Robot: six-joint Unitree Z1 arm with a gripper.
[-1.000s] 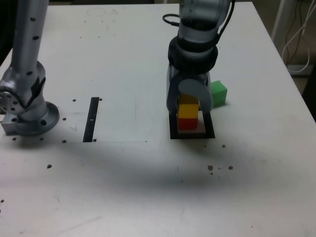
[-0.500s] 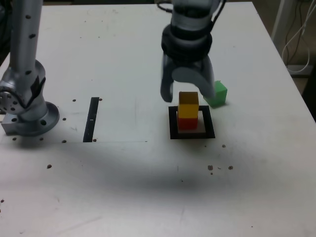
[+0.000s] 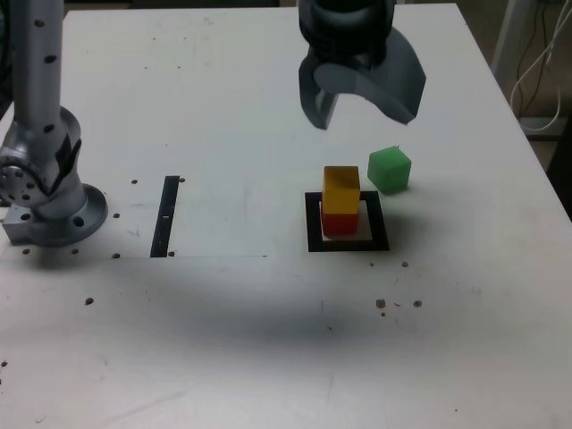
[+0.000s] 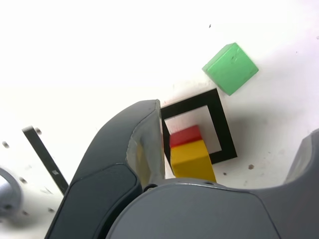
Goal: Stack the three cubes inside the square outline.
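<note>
The yellow cube [image 3: 340, 189] stands on the red cube [image 3: 337, 224] inside the square outline [image 3: 312, 239]. The green cube [image 3: 389, 169] rests on the table just beyond the outline's far right corner in the exterior view, turned at an angle. My gripper [image 3: 359, 116] hangs open above and behind the stack, touching nothing. The wrist view looks down past one grey finger [image 4: 124, 154] at the yellow cube [image 4: 192, 159], the red cube [image 4: 185, 135], the square outline [image 4: 222, 130] and the green cube [image 4: 230, 68].
A straight black strip [image 3: 165, 216] lies on the table at the exterior view's left. The arm's round base [image 3: 54, 206] stands beside it at the far left. Small dark specks [image 3: 398, 304] dot the white tabletop. Cables [image 3: 545, 54] hang past the table's right edge.
The jaws have opened and let go of the yellow cube, which stays on the red one. The gripper has risen and drawn back from the stack.
</note>
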